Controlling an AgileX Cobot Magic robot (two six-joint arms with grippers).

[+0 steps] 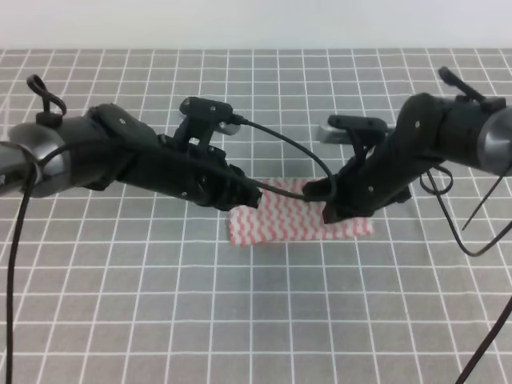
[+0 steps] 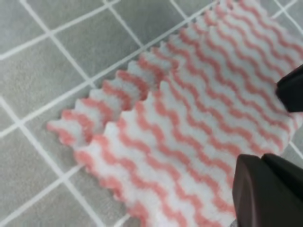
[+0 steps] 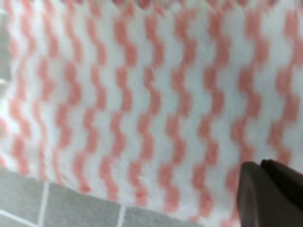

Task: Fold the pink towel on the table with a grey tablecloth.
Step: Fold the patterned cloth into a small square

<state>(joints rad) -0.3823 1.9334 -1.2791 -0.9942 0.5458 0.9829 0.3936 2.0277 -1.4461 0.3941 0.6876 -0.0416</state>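
1. Left arm reaches in low from the left of the exterior high view, wrist angled down; the left gripper (image 1: pixel 250 194) sits at the far-left corner of the pink towel (image 1: pixel 292 216).
2. Right arm slants down from the right; the right gripper (image 1: pixel 332 210) meets the towel's right part.
3. The towel lies mid-table on the grey tablecloth (image 1: pixel 256 312), apparently doubled: the left wrist view shows one zigzag edge lying over another.
4. Both sets of fingertips are masked by the arm bodies; each wrist view shows only dark finger fragments (image 2: pixel 265 189) at the frame edge.
5. Whether either gripper is clenched or released cannot be told.
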